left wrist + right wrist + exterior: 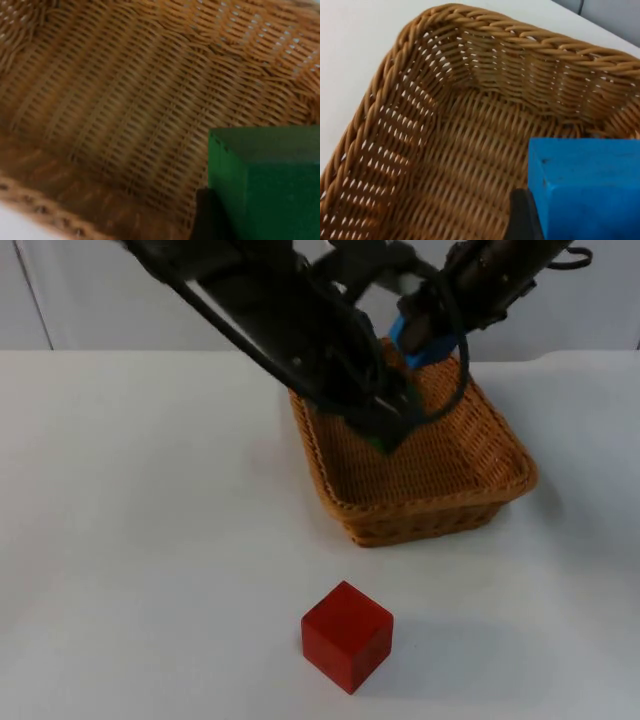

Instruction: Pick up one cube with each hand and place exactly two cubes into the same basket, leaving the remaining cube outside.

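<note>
Left end effector [392, 435] high over the basket [500, 490], clamped on the green cube [270, 185]; the cube hangs well above the woven floor. Right end effector [425, 340] above the basket's far rim, clamped on the blue cube [420, 345], also seen at [587, 187] over the basket's inside. Red cube [346, 635] sits alone on the white counter [130, 540], well apart from the basket, on its near side. 2 cubes gripped, 1 on the counter.
</note>
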Controlling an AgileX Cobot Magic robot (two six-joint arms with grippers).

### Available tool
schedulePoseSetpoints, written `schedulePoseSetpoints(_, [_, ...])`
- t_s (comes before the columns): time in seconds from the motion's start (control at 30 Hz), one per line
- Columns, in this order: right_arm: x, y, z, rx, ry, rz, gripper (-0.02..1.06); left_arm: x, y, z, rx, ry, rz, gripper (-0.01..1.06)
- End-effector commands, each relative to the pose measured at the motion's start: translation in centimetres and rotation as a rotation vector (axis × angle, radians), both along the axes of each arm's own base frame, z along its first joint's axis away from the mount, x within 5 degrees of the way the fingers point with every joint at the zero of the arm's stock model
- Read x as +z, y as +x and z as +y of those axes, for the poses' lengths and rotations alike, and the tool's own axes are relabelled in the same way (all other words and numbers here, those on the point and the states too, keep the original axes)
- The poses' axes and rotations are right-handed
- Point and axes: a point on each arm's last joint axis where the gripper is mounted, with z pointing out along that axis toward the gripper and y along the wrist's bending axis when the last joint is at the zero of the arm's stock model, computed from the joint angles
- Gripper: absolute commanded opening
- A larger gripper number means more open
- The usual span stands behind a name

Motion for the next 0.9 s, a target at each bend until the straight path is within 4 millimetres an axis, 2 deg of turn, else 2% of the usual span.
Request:
schedulePoseSetpoints(0.0, [0.1,0.1,0.4,-0.008,0.030,-0.013,0.00,-0.1,0.1,-0.8,-0.002,-0.018,-0.036,0.00])
schedulePoseSetpoints(0.07, [-0.2,0.2,0.6,-0.010,0.049,-0.007,0.00,-1.3,0.2,-1.7,-0.019,-0.006,-0.077,0.00])
schedulePoseSetpoints(0.13, [-0.3,0.2,0.6,-0.010,0.051,-0.004,0.00,-1.5,0.2,-2.0,-0.021,-0.006,-0.098,0.00])
schedulePoseSetpoints(0.33, [-0.5,0.3,0.8,-0.015,0.066,-0.009,0.00,-3.7,0.7,-2.1,-0.009,0.014,-0.113,0.00])
schedulePoseSetpoints(0.5, [-2.2,0.1,1.8,0.012,0.052,0.011,0.00,-5.8,0.7,-2.1,-0.011,0.039,-0.078,0.00])
schedulePoseSetpoints(0.7, [-3.7,0.1,2.1,0.022,0.047,0.027,0.00,-6.0,0.7,-2.1,-0.009,0.040,-0.078,0.00])
schedulePoseSetpoints(0.87, [-3.7,0.1,2.1,0.022,0.047,0.027,0.01,-6.0,0.8,-2.1,-0.009,0.040,-0.079,0.00])
